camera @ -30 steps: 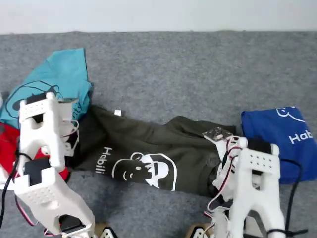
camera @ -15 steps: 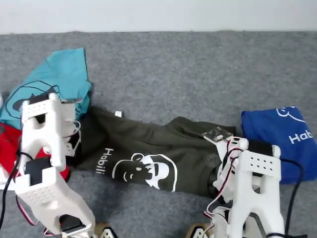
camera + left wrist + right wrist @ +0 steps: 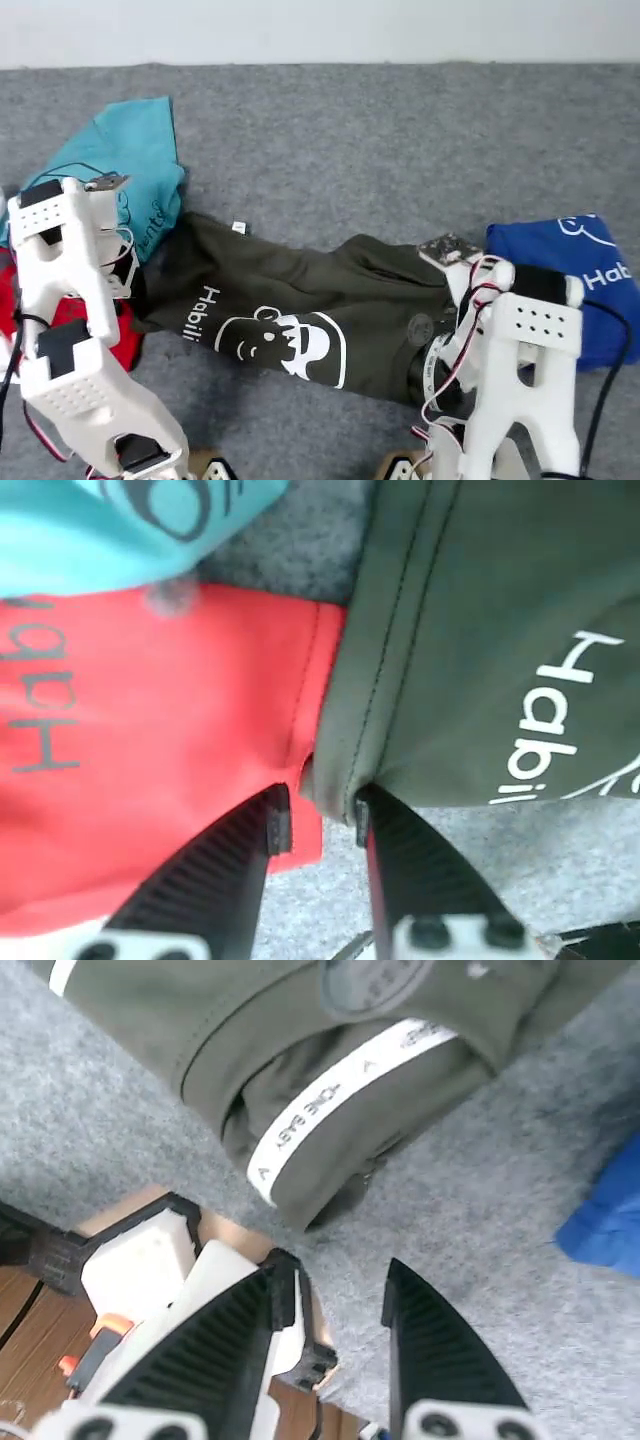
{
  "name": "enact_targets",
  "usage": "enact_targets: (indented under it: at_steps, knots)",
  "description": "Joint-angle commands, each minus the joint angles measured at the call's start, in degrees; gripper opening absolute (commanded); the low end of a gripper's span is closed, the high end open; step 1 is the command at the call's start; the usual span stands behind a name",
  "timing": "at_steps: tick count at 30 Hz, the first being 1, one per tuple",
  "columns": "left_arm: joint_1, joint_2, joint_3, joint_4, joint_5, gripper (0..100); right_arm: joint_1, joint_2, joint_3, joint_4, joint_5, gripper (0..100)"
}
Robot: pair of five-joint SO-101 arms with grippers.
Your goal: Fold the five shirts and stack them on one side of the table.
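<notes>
An olive green shirt with a white print lies spread across the middle of the grey table. My left gripper is opening over its hem, where it meets the red shirt. The left arm stands over that edge. My right gripper is open just off the olive shirt's collar, with bare carpet between its fingers. A folded blue shirt lies at the right, beside the right arm. A teal shirt lies crumpled at the back left, and the red shirt sits beneath the left arm.
Grey carpet covers the table back to the white wall. The table's front edge and a wooden floor show behind the right gripper. Cables hang from both arms.
The left arm has swung to the left and dragged the olive shirt's hem with it. The print has slid left. The right arm has shifted slightly to the right.
</notes>
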Motion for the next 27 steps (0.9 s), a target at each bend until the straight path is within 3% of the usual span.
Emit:
enact_targets:
  at_steps: [1,5,10,19,27]
  knots:
    - [-0.26,-3.25,-2.15,-0.26,-0.79,12,0.75,-1.27,-3.78,-1.63,-0.88,15.0]
    - [-0.62,-3.25,-7.43,-0.35,0.35,12,0.75,-0.75,-4.04,-8.48,-3.78,15.1]
    - [3.43,-3.16,-16.84,0.35,8.97,12,-0.31,-0.48,-1.67,-16.48,-6.95,15.1]
    - [17.05,-3.25,-20.53,1.93,9.41,12,-0.04,-0.57,7.65,-25.71,-7.3,15.1]
    - [21.45,-2.73,-20.53,2.02,9.41,12,-0.13,-0.48,13.19,-36.44,-13.1,18.4]
